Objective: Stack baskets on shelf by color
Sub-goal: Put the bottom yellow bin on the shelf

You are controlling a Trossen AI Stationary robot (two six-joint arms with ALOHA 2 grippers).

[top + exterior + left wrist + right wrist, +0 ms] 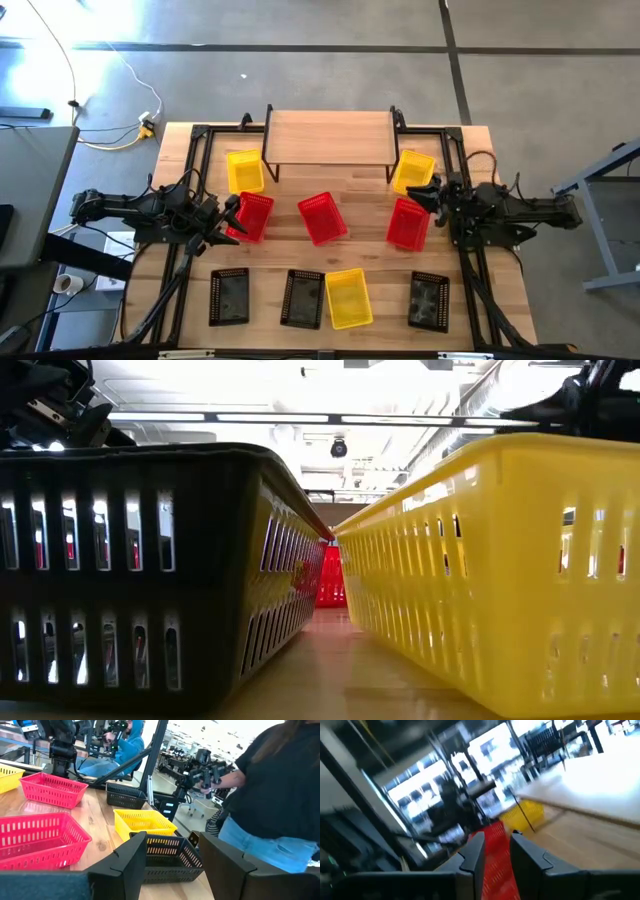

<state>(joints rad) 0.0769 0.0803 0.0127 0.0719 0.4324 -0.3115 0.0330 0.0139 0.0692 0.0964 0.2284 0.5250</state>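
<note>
Right claw [432,197]: positioned at the bench's right side, fingers [475,851] nearly closed on nothing, in the air above a red basket [408,222]. In the right wrist view the red mesh wall shows beyond the two fingers. A yellow basket [413,170] lies just behind this red one, beside the shelf's right legs.

Left claw [232,215]: positioned at the bench's left side, fingers [132,862] spread apart, nothing between them. It sits at the left edge of a second red basket [253,215]. A yellow basket [245,171] lies behind that one, near the shelf's left legs.

Shelf [329,137]: stands at the rear centre of the bench [370,262]; its plank top is bare.

A third red basket [323,218] lies at bench centre, between the two claws.

Front row, left to right: black basket [229,296], black basket [302,298], yellow basket [348,297], black basket [429,300].

A person [280,795] stands beyond the bench in the left wrist view.
</note>
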